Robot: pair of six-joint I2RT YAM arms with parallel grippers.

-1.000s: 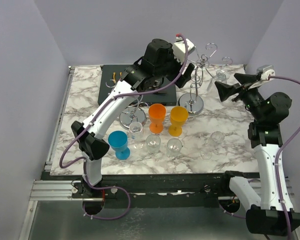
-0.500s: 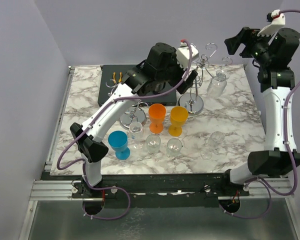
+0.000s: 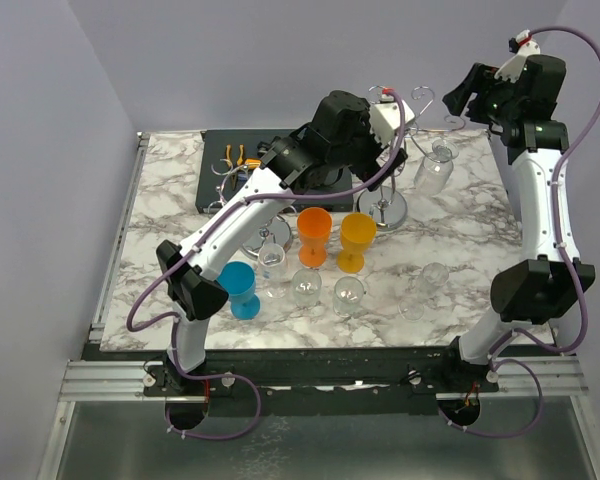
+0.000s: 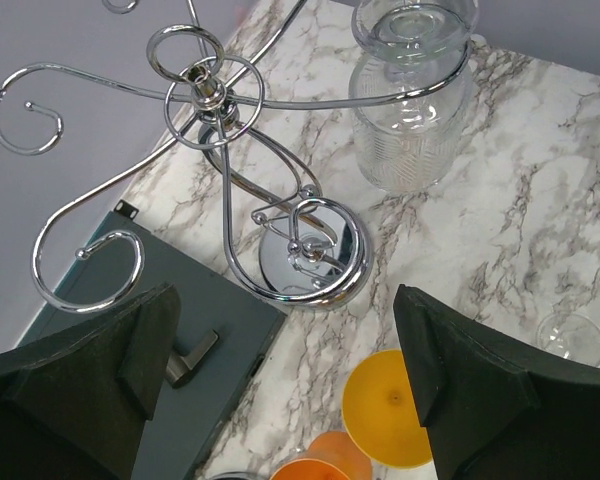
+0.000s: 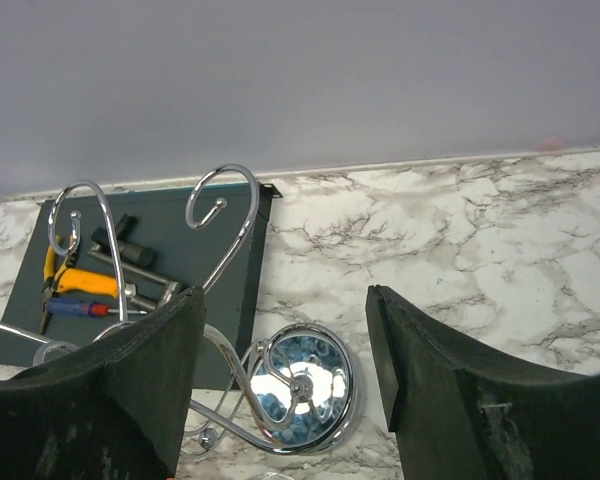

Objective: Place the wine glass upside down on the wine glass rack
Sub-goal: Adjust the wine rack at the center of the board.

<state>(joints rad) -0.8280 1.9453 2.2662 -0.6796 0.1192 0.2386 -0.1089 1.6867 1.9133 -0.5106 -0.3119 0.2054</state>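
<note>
Two pincers are in view, and neither holds anything. The left gripper (image 4: 285, 320) is held nearly level with its jaws spread wide facing the chrome wine glass rack (image 4: 205, 85), and the rack's round base (image 4: 310, 255) shows beyond the gap. The wine glass (image 4: 412, 110) hangs bowl-down from a curled rack arm, ahead of that pincer on its right-finger side, clear of both fingers. The right gripper (image 5: 285, 330) is held high, jaws apart, with the rack low before it.
</note>
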